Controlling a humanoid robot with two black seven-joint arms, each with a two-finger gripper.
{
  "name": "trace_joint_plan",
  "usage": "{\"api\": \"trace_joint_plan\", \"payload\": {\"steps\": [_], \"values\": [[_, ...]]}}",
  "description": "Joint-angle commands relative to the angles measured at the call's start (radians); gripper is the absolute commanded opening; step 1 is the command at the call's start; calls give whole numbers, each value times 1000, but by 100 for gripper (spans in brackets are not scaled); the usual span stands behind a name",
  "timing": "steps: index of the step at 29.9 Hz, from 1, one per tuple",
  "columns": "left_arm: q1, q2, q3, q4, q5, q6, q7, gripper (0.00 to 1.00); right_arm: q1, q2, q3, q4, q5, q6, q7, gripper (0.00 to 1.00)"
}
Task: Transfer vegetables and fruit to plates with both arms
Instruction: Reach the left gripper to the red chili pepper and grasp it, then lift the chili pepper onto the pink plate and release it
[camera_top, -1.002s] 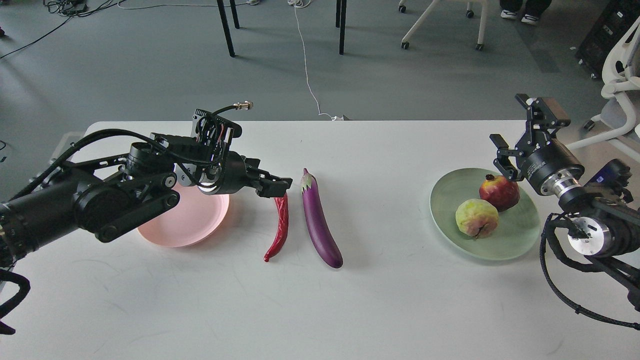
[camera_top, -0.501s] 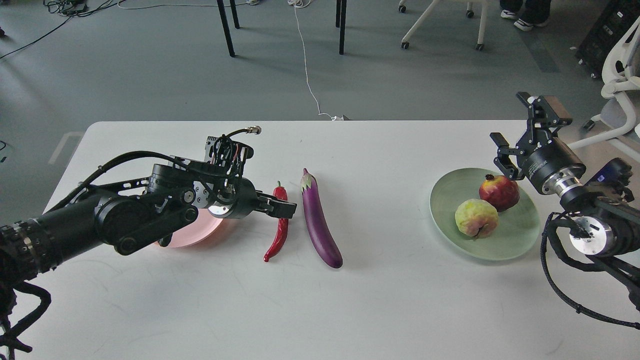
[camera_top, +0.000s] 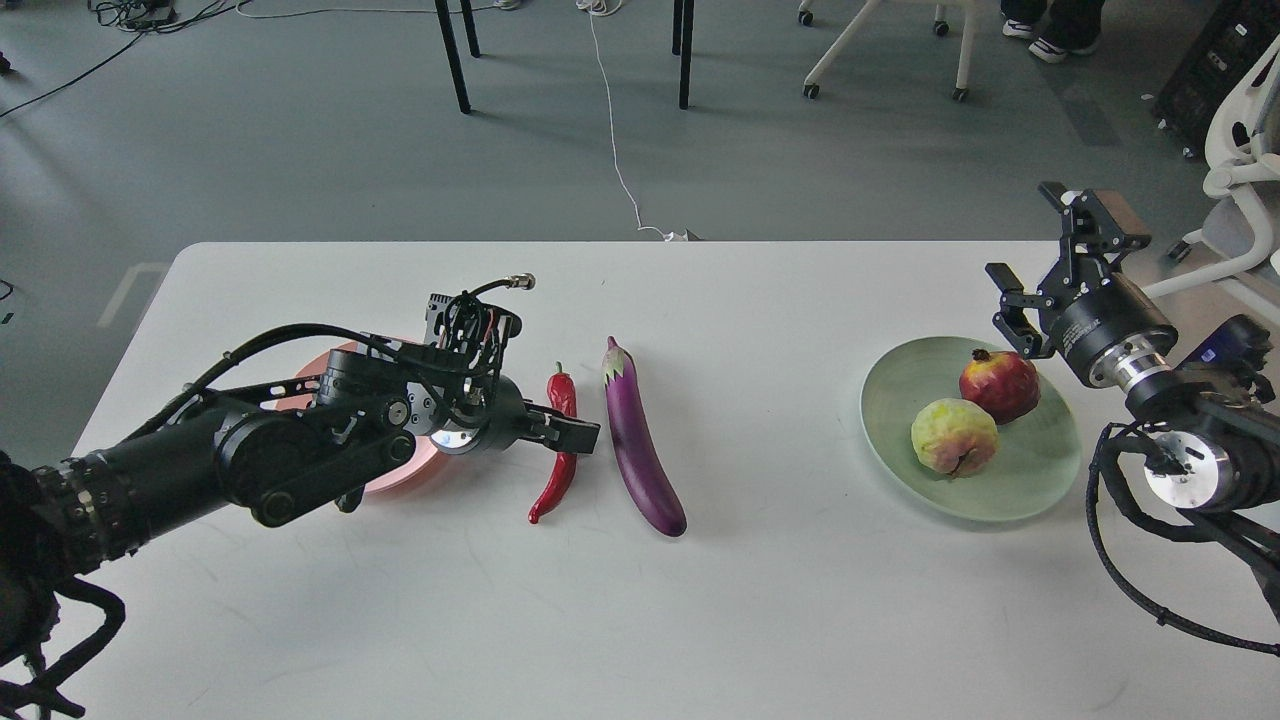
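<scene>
Left gripper (camera_top: 572, 436) sits low over the table (camera_top: 760, 600), right across the middle of the chili (camera_top: 556, 470). Its dark fingers overlap the red skin there, but from this angle I cannot tell whether they are clenched on it or simply spread above it. The chili lies on the table, green stem at the far end, tip curling toward the near edge. Just to its right lies the eggplant (camera_top: 640, 450), roughly parallel, calyx at the far end, not touching the chili and clear of the gripper.

Behind the left arm, the pink plate (camera_top: 385, 480) is mostly hidden; only parts of its rim peek out either side of the wrist. Nothing can be seen lying on the parts that show. It sits just to the left of the chili.

Over on the right, the green plate (camera_top: 1000, 495) carries both fruits. The pomegranate (camera_top: 998, 385) rests at the far side, crown up and to the left, and the yellow-green fruit (camera_top: 953, 436) sits just in front of it, the two about touching.

Right gripper (camera_top: 1040, 245) is held up above the far right edge of that plate, fingers clearly spread apart and holding nothing. It hangs just beyond the pomegranate, not touching it, with the arm trailing back to the right edge of the view.
</scene>
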Motion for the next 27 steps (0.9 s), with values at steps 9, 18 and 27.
{"api": "trace_joint_plan", "payload": {"steps": [9,18,27], "values": [[4,4,-22,-7,-33,3,72,8,0,-2,0,-1,0,0,0,99],[-82,158,-86,-53,-231,11,60,9,-6,-2,0,-2,0,0,0,99],[-36,435,-55,-45,-228,-8,-36,13,-6,-1,0,-2,0,0,0,99]]}}
